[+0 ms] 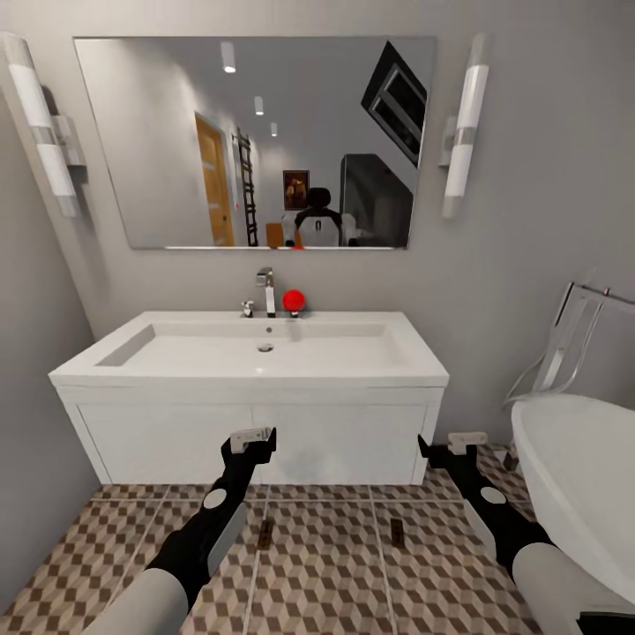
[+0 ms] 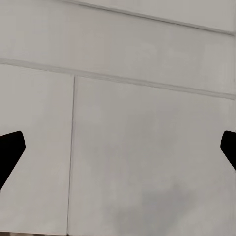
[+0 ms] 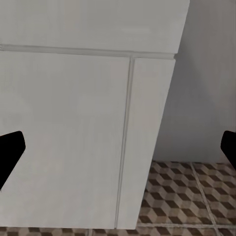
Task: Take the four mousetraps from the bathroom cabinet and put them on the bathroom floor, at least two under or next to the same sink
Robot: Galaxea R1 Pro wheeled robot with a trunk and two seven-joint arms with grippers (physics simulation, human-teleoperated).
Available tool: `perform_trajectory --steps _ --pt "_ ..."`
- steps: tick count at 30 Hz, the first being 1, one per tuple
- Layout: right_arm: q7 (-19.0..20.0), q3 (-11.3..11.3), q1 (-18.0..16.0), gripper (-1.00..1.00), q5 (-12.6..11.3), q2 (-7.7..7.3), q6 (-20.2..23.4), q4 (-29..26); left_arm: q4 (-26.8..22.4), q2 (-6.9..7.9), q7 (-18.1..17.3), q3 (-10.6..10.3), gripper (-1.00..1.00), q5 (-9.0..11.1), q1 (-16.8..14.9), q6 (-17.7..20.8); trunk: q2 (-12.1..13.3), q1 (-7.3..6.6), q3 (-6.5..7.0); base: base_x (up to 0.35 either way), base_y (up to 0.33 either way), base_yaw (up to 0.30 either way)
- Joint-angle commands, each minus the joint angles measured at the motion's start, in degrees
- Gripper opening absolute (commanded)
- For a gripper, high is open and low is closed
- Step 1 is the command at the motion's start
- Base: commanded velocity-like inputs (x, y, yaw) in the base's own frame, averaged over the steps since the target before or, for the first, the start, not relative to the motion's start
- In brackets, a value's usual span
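Two small dark flat objects lie on the bathroom floor (image 1: 335, 573) in the head view, one (image 1: 265, 534) just ahead of the left arm and one (image 1: 397, 530) between the two arms, both in front of the white vanity (image 1: 256, 432) that carries the sink (image 1: 265, 348). They are too small to identify with certainty; judged from their shape and position, they may be mousetraps already set down near the sink. The orange-brown cabinet shows in the mirror, behind me. The left gripper (image 1: 250, 441) is raised in front of the vanity doors; in the left wrist view its fingertips (image 2: 11, 147) stand at opposite edges of the picture, so the jaws are spread wide with nothing between them. The right gripper (image 1: 454, 445) is level with the vanity's right corner, and its fingertips (image 3: 11, 147) are likewise set far apart and empty. Both grippers sit well above the floor objects and point at the vanity front, not down at them. A mousetrap is judged to be light, rigid and thin, lying flat against tile; the wire mechanism is the delicate part. Grip should be taken across the long edges of the board, clear of the wire, with the fingers lowered almost to the tile. A bathtub (image 1: 578, 476) stands close beside the right arm and limits its outward swing.
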Motion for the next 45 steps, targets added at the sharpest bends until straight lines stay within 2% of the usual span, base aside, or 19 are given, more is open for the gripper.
perform_trajectory --steps 1,45 --pt "0.3 0.0 0.0 1.00 -0.3 0.00 -0.2 0.1 0.0 0.05 0.4 -0.4 1.00 0.4 0.0 -0.2 0.4 -0.23 0.13 0.000 0.000 0.000" --pt "0.3 0.1 0.0 1.00 -0.2 -0.01 -0.2 0.1 0.0 0.05 0.4 -0.4 1.00 0.4 0.0 -0.2 18.0 -9.90 8.03 0.000 0.000 0.000"
